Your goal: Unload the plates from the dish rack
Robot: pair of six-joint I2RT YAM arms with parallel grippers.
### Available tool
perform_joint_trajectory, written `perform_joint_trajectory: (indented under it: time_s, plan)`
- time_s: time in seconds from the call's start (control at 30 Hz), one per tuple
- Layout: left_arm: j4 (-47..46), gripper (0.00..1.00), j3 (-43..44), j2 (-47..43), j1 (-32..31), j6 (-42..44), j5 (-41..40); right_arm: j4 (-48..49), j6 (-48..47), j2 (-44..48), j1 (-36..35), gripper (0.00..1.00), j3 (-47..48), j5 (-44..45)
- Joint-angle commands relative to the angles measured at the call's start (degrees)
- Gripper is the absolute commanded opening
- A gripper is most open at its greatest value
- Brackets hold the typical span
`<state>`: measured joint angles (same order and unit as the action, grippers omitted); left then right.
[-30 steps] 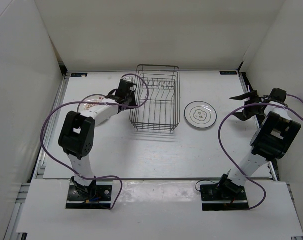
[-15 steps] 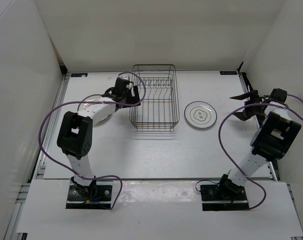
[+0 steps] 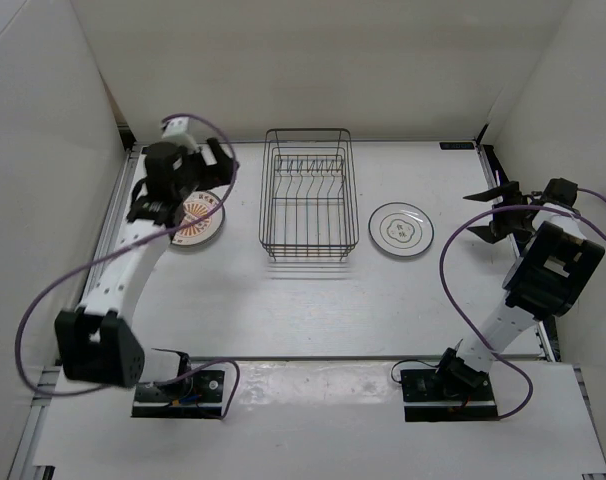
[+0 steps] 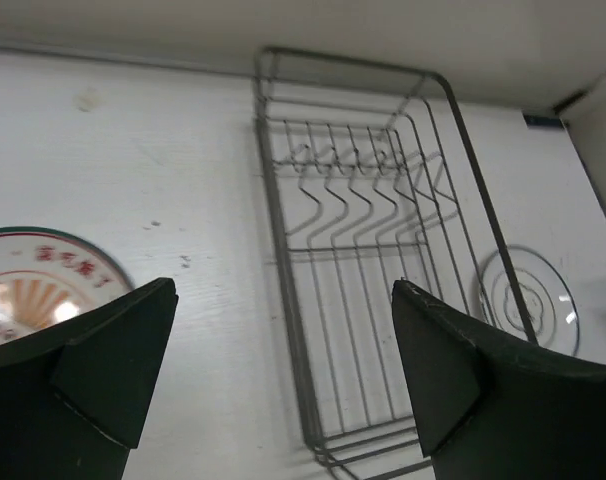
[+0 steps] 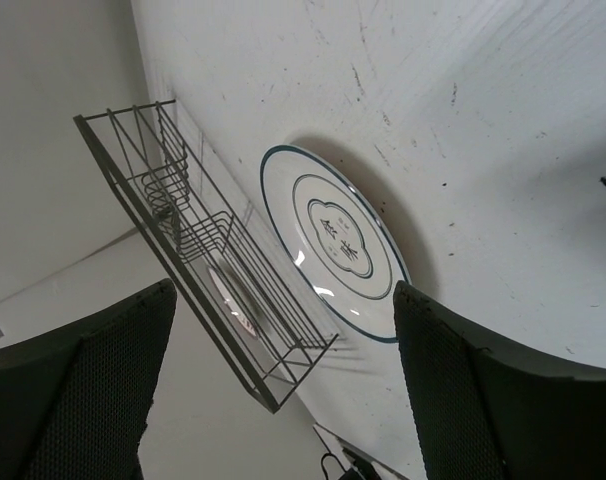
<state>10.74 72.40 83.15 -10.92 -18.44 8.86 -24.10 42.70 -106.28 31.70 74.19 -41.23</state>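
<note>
The black wire dish rack (image 3: 308, 195) stands mid-table with only its tines showing inside; it also fills the left wrist view (image 4: 363, 260). A plate with an orange-red pattern (image 3: 198, 218) lies flat on the table left of the rack (image 4: 43, 285). A grey-ringed plate (image 3: 401, 229) lies flat to its right (image 5: 338, 240). My left gripper (image 3: 179, 180) is raised high above the orange-red plate, open and empty (image 4: 284, 290). My right gripper (image 3: 480, 213) hovers open and empty right of the grey-ringed plate (image 5: 283, 290).
White walls close in the table on the left, back and right. The right arm's purple cable (image 3: 453, 270) loops over the right part of the table. The left arm (image 3: 123, 270) stretches along the left edge.
My left gripper has opened, and its arm has lifted away from the rack's left side to high over the left plate. The rack shifted slightly left. The right arm has stayed put.
</note>
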Motion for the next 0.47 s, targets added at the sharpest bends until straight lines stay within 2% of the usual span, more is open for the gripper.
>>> perform_joint_trajectory:
  time_s: [0.0, 0.03, 0.07, 0.1, 0.13, 0.17, 0.23, 0.3, 0.43]
  plan:
    - [-1.69, 1.00, -14.14, -11.74, 5.63, -0.38, -1.29, -1.04, -0.77, -1.47, 2.49, 0.90, 0.69, 2.91]
    - [-0.99, 1.00, -16.57, -13.88, 7.04, 1.54, -2.96, -1.56, -1.64, -1.74, 2.49, 0.90, 1.91, 3.00]
    - [-0.38, 1.00, -18.68, -15.64, 7.66, 2.34, -8.54, -2.18, -2.52, -2.26, 2.40, 0.90, 2.44, 2.91]
    - [-0.28, 1.00, -25.05, -21.40, 7.93, 4.18, -11.04, -2.53, -3.14, -2.70, 2.40, 0.90, 3.32, 3.00]
    - [-0.28, 1.00, -27.29, -23.20, 8.54, 6.20, -13.58, -2.53, -3.32, -2.79, 2.31, 0.90, 4.02, 3.00]
    - [-1.15, 1.00, -31.75, -26.61, 8.72, 7.26, -19.87, -3.32, -3.50, -3.14, 2.22, 0.90, 4.64, 3.44]
    - [-4.49, 1.00, -40.46, -30.76, 9.33, 10.43, -24.57, -3.24, -3.32, -3.67, 2.05, 0.90, 4.99, 3.18]
    - [-4.24, 1.00, -44.34, -34.27, 9.95, 11.84, -26.78, -3.41, -2.71, -4.20, 1.52, 0.90, 5.08, 3.17]
    - [1.91, 1.00, -45.95, -35.87, 10.48, 7.46, -30.83, -5.52, -3.85, -3.32, 0.38, 0.90, 6.22, 5.72]
